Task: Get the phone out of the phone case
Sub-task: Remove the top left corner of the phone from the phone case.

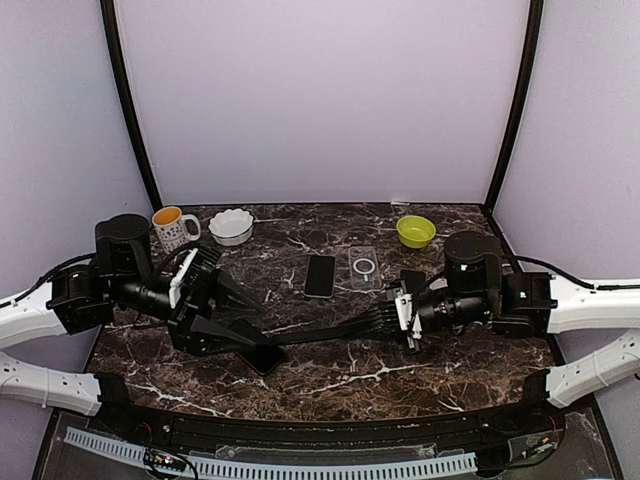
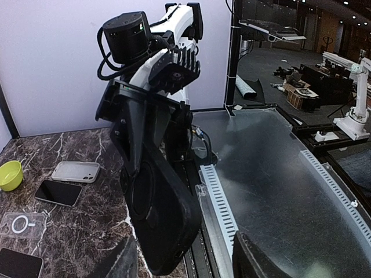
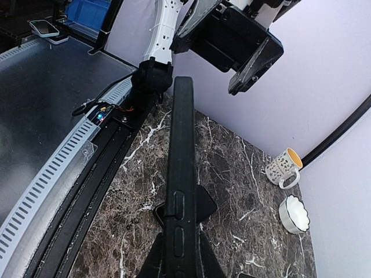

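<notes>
1. Your right claw (image 3: 181, 234) is clamped on the black cased phone (image 2: 159, 214). It holds it in the air over the surface (image 1: 340, 385), edge-on to the overhead camera, with the long axis pointing at the left arm.
2. Your left claw (image 1: 252, 322) has its jaws apart, one finger on either side of the case's free end. Its wrist view shows no contact you can confirm.
3. Step in hand, by judgement: taking the second grip. The phone appears to be seated in the case. No view shows the screen side, so you cannot tell whether any lip is lifted.
4. The next move calls for the left claw to pinch the case rim or a corner only, then peel while the right holds firm. Grip both layers and nothing parts.
5. Edges: the side buttons face the right wrist camera. You cannot tell how high the free end hangs.
6. Room: a black phone lies on the marble beneath the free end, with bare marble toward the near rail (image 1: 300, 468). A spare phone (image 1: 320, 275) and a clear case (image 1: 365, 268) lie beyond, apart from the work.
</notes>
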